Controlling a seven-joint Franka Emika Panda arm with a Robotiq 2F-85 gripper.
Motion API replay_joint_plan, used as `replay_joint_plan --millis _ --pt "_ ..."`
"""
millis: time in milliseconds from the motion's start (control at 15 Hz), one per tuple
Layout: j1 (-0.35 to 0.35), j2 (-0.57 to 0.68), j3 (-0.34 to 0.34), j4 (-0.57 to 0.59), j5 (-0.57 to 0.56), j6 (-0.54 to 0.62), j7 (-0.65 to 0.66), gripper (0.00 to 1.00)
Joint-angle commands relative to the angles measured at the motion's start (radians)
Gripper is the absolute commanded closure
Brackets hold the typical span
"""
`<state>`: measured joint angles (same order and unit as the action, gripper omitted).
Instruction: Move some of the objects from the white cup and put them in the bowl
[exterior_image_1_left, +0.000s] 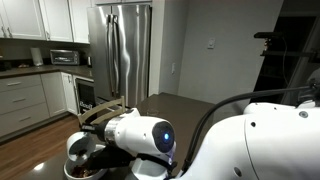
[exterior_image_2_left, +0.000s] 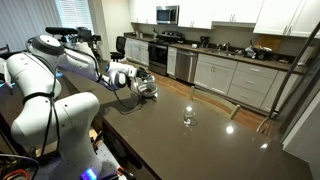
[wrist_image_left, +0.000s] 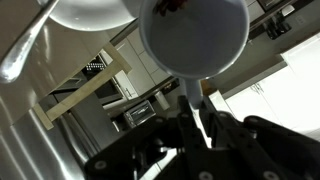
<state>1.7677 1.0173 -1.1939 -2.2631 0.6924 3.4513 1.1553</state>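
The wrist view looks upside down. My gripper (wrist_image_left: 190, 120) is shut on the thin handle of a white cup, whose round mouth (wrist_image_left: 195, 40) fills the top middle. A few reddish-brown bits (wrist_image_left: 172, 5) show at the cup's upper edge. A wide white rim, probably the bowl (wrist_image_left: 90, 10), curves at the top left. In an exterior view the gripper (exterior_image_1_left: 100, 140) hangs over two white vessels at the table's near corner. The taller one looks like the cup (exterior_image_1_left: 80, 150). The lower, wider one looks like the bowl (exterior_image_1_left: 85, 171), with reddish-brown bits in it. In an exterior view the gripper (exterior_image_2_left: 140, 84) partly hides them.
The dark table (exterior_image_2_left: 190, 140) carries a tiny clear glass (exterior_image_2_left: 188, 118) well away from the gripper. A steel fridge (exterior_image_1_left: 125, 50) and kitchen counters (exterior_image_1_left: 30, 72) stand beyond the table. The robot's white arm (exterior_image_1_left: 260, 140) fills the near right.
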Motion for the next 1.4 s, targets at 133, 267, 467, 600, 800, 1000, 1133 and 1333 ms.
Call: replay_joint_plan --millis 133,267,467,600,800,1000,1133,1333 --pt "-0.021 -0.135 -0.006 -0.019 -0.048 0.017 -0.014 0.94" --pt "-0.023 -0.139 -0.010 -0.023 -0.044 0.017 -0.016 0.94" --pt "-0.023 -0.092 0.000 -0.006 0.004 0.000 -0.027 0.85" --pt "-0.025 -0.092 0.000 -0.008 0.015 0.000 -0.046 0.85" --pt "-0.025 -0.092 0.001 -0.009 0.015 0.000 -0.046 0.94" --pt "-0.035 -0.148 0.007 -0.011 0.014 -0.037 -0.036 0.94" --pt "-0.033 -0.161 -0.007 -0.013 0.022 -0.076 -0.023 0.94" --pt "-0.023 -0.170 -0.038 -0.016 0.045 -0.125 -0.002 0.94"
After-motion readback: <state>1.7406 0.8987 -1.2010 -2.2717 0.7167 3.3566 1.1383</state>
